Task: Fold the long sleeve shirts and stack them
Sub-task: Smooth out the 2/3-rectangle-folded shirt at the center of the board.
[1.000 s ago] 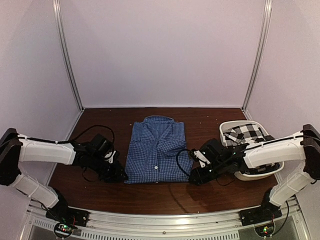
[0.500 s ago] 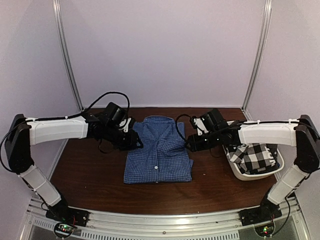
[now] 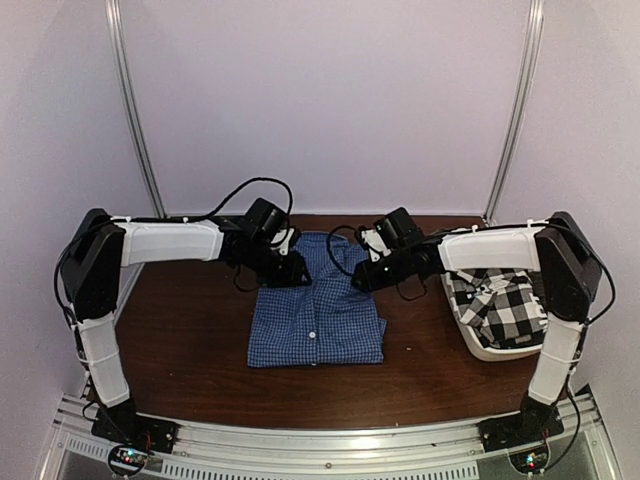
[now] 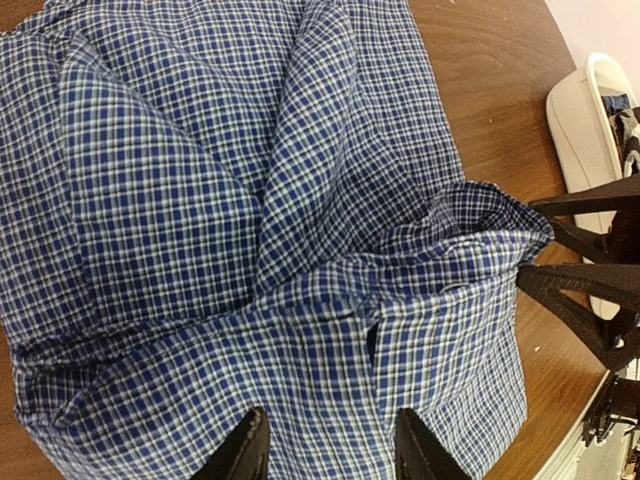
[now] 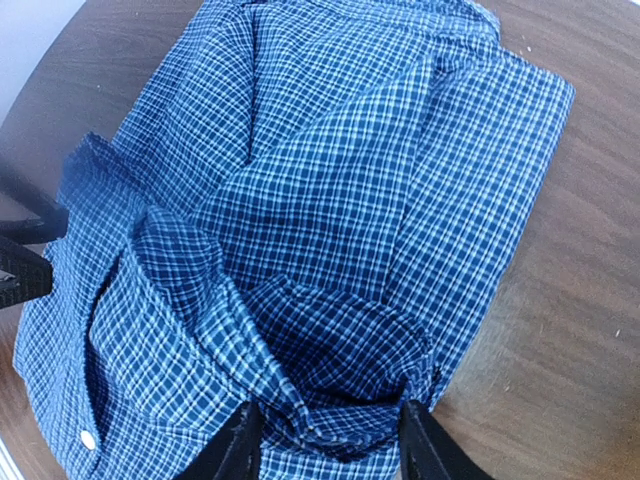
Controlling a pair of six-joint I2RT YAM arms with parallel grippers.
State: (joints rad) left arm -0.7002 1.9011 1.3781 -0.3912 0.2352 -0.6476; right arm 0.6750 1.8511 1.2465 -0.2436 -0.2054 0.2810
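The blue gingham shirt (image 3: 316, 318) lies folded, buttons up, in the middle of the table. Its collar end is bunched and slightly raised between my two grippers. My left gripper (image 3: 291, 271) is open at the shirt's far left shoulder, and its wrist view shows its fingers spread over the cloth (image 4: 300, 300). My right gripper (image 3: 362, 279) is open at the far right shoulder, its fingers straddling a rumpled pocket of cloth (image 5: 340, 350). The black-and-white checked shirt (image 3: 505, 300) lies crumpled in the white tub (image 3: 487, 349).
The white tub stands at the right side of the table, its rim showing in the left wrist view (image 4: 575, 110). Bare brown tabletop (image 3: 180, 330) lies left of and in front of the blue shirt. Cables loop above both wrists.
Both arms have swung from the shirt's near corners to its far collar end. The collar end is now bunched between them.
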